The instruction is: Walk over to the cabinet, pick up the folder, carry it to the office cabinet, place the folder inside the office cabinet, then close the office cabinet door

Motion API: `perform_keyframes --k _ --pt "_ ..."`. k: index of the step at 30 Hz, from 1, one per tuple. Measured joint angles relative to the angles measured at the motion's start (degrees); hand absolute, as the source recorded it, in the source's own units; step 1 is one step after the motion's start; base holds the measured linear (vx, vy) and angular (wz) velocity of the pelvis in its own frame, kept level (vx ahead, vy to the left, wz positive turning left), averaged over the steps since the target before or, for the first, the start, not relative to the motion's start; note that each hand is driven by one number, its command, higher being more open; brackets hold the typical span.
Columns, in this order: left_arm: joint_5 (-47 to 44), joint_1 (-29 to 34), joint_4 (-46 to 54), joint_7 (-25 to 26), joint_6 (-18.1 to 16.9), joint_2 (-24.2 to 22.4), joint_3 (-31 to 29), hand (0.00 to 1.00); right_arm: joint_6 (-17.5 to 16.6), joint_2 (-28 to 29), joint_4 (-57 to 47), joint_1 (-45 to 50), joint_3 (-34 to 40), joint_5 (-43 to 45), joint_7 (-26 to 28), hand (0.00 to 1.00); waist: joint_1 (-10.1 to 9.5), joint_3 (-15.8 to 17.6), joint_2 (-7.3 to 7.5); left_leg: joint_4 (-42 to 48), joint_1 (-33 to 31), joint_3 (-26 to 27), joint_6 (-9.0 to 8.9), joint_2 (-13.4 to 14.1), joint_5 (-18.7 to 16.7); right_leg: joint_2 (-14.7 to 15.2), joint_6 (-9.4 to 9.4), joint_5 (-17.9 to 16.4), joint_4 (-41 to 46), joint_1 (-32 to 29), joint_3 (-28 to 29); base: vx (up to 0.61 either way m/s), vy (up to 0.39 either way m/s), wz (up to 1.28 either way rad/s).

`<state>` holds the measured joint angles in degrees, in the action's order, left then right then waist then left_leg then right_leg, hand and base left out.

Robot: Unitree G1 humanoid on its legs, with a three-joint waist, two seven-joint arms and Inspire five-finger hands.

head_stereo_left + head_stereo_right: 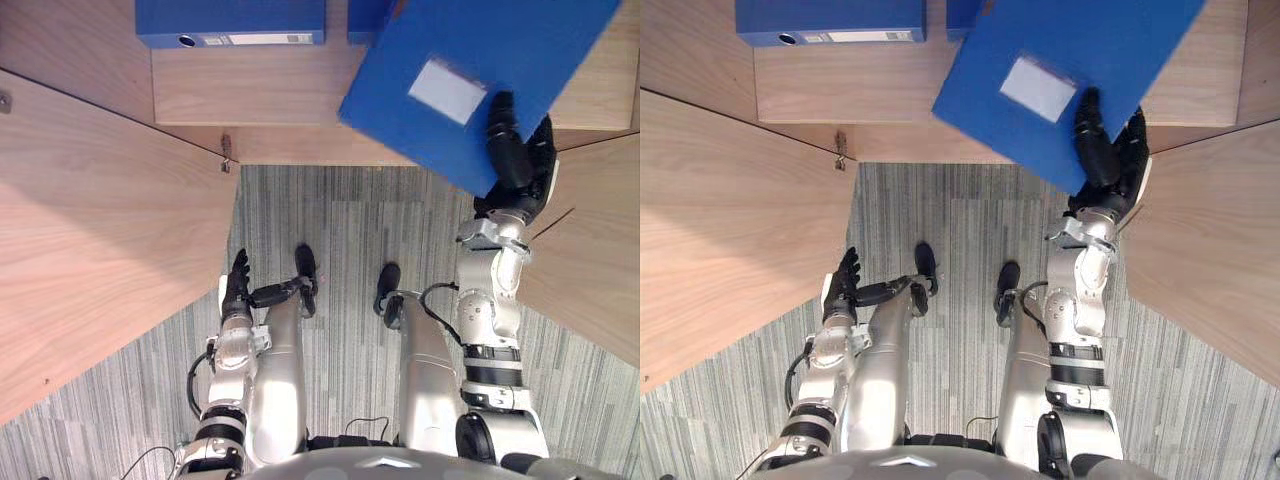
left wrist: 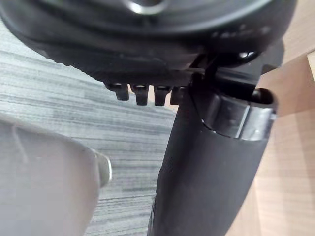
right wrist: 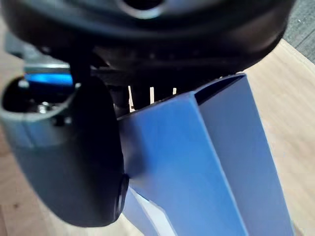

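A large blue folder [image 1: 480, 70] with a white label hangs tilted over the wooden shelf [image 1: 260, 100] of the open office cabinet. My right hand [image 1: 520, 160] is shut on its lower corner, thumb on the labelled face and the fingers behind. In the right wrist view the thumb [image 3: 74, 162] presses on the blue folder [image 3: 197, 162], whose open edge shows. My left hand [image 1: 237, 285] hangs low beside the left cabinet door [image 1: 90, 230], fingers straight and holding nothing.
Another blue binder [image 1: 230, 22] lies on the shelf at the back left, and part of a third blue one [image 1: 368, 20] shows behind the held folder. The right door [image 1: 590, 260] stands open too. Grey striped carpet [image 1: 340, 220] lies between the doors.
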<state>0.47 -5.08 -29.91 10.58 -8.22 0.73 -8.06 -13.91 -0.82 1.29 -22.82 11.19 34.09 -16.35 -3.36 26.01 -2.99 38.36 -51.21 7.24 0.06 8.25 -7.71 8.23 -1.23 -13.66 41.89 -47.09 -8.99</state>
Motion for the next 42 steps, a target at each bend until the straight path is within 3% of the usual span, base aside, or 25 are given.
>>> perform_keyframes --k 5,13,14,24,42 --pt "-0.11 -0.04 0.01 1.61 0.55 -0.26 0.00 1.00 -1.83 2.13 3.54 -4.18 1.71 6.21 -3.47 0.00 -0.01 -0.01 0.01 -0.50 0.03 -0.02 0.11 -0.12 0.13 0.07 0.00 0.02 -0.47 0.08 -0.17 0.00 0.000 0.00" --pt "-2.18 -0.40 0.02 4.08 1.37 -1.83 0.52 1.00 -2.06 5.25 8.50 -8.36 1.20 8.27 -8.30 0.00 -0.04 -0.06 0.09 -1.51 0.70 -0.12 -0.16 -0.28 0.47 0.13 -0.04 0.12 -1.26 0.99 -0.55 0.01 -0.001 0.02" --pt "-2.19 -0.39 0.01 4.41 1.41 -1.90 0.61 1.00 -2.05 5.50 9.03 -8.71 1.11 8.29 -8.79 1.00 -0.05 -0.19 0.26 -1.92 1.16 -0.14 -0.32 -0.41 0.63 0.21 -0.06 0.14 -1.50 1.42 -0.60 0.00 0.002 0.05" --pt "-2.70 -0.93 -0.88 7.06 2.55 -1.98 0.64 1.00 -2.11 6.86 14.95 -15.37 0.51 11.09 -11.76 1.00 -0.32 -0.50 0.74 -5.04 1.58 -0.36 -0.55 -0.82 2.57 0.24 0.06 1.47 -4.06 2.02 -1.57 -0.01 0.003 0.04" --pt "-3.29 -1.28 -3.14 7.68 3.21 -2.41 0.66 1.00 -2.05 6.71 18.79 -19.88 -6.05 11.32 -11.38 1.00 -0.74 -1.92 1.69 -7.88 2.82 -1.53 -1.19 -1.17 4.62 0.22 0.69 2.07 -5.40 3.40 -3.21 -0.01 -0.006 0.04"
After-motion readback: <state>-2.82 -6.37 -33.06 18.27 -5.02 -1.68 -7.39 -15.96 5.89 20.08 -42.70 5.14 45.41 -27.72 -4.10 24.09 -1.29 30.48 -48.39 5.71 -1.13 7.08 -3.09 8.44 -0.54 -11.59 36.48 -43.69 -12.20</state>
